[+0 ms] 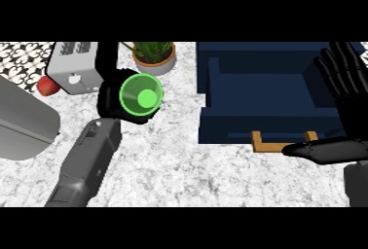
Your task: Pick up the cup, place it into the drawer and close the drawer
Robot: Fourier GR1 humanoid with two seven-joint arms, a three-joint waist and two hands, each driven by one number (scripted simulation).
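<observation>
Head view: bright green cup point(141, 97), tilted.

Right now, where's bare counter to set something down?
The widest bare patch is the marble below the cup, between the left forearm and the drawer. A strip also runs between cup and drawer. The upper left is crowded: toaster, apple, plant.
</observation>
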